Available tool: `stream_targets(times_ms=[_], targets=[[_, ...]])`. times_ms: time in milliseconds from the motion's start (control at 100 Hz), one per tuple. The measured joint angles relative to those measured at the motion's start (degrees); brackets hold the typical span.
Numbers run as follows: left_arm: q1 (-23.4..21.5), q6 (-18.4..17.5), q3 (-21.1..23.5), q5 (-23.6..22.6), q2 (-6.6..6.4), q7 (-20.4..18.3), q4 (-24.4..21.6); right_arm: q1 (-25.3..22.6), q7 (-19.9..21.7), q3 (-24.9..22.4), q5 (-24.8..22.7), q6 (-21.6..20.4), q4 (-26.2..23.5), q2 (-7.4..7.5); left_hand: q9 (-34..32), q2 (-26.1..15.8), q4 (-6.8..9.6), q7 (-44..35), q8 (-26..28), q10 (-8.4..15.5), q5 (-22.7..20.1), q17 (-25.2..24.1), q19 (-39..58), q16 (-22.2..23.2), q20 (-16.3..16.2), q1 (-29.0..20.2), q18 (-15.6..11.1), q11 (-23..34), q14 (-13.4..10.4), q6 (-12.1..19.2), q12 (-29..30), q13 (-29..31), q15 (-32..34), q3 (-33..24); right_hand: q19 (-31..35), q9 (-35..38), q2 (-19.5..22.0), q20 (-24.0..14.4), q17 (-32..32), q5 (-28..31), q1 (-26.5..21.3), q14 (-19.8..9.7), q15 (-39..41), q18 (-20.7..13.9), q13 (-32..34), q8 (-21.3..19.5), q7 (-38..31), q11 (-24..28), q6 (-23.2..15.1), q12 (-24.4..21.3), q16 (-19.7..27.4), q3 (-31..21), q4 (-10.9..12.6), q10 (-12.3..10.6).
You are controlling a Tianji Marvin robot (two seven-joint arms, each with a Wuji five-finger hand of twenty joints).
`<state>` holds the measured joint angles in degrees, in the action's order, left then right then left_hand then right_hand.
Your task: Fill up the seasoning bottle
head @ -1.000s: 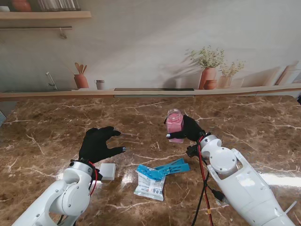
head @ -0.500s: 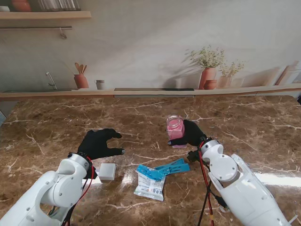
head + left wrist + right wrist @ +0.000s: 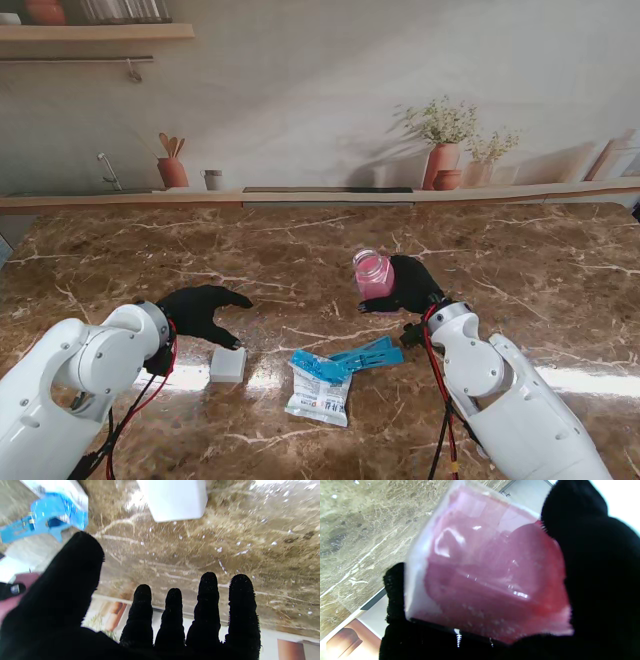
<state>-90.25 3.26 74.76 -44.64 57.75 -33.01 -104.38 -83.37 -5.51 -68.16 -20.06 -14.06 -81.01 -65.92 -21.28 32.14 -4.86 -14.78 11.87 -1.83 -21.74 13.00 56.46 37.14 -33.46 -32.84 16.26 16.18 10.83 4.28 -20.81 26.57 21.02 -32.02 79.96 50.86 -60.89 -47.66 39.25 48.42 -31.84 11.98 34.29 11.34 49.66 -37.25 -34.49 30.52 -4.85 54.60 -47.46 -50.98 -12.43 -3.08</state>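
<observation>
Bottle (image 3: 374, 274) seemingly more tilted than before

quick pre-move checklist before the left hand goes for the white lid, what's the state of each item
1. Right hand gripping the bottle: ok, fingers wrapped round it.
2. Bottle upright: not ok, tilted.
3. Bottle mouth uncapped: ok, looks open.
4. Left hand free: ok, open, fingers spread, holding nothing.
5. White lid reachable: ok, just nearer to me than the left hand, apart from it.
6. Seasoning packet with blue clip opened: cannot tell.
</observation>
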Motion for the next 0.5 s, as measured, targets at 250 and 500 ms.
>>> stream_targets(times_ms=[250, 500], targets=[[2.9, -1.0, -3.7, -2.1, -1.21, -2.6, 3.7, 0.0, -1.1, 0.4, -0.8, -0.5, 0.0, -0.03, 6.8, 1.6, 0.0, 2.2, -1.4, 0.9, 3.7, -0.8, 0.0, 1.3, -0.2, 0.0, -1.0, -1.0, 0.0, -8.0, -0.3, -3.1, 0.7, -1.1, 0.8, 0.1, -0.2, -0.1, -0.7, 0.4, 0.0, 0.0, 0.2, 0.0, 0.0, -0.8, 0.7, 0.0, 0.0, 0.0, 0.0, 0.0, -0.2, 0.0], [3.8, -1.0, -6.1, -2.6, -1.22, -0.9, 7.6, 0.0, -1.0, 0.5, -0.9, -0.9, 0.0, -0.03, 7.7, 2.3, -1.05, 2.1, -0.6, 0.9, 3.7, -1.4, 0.0, 1.4, -0.8, 1.2, -2.1, -1.1, 0.0, -9.7, -0.8, -3.7, 0.7, 3.6, 0.9, 0.1, -0.2, -0.1, -0.7, 0.4, 0.0, 0.0, 0.3, 0.0, 0.0, -0.8, 0.8, 0.0, 0.0, 0.0, 0.0, 0.0, -0.6, 0.0]])
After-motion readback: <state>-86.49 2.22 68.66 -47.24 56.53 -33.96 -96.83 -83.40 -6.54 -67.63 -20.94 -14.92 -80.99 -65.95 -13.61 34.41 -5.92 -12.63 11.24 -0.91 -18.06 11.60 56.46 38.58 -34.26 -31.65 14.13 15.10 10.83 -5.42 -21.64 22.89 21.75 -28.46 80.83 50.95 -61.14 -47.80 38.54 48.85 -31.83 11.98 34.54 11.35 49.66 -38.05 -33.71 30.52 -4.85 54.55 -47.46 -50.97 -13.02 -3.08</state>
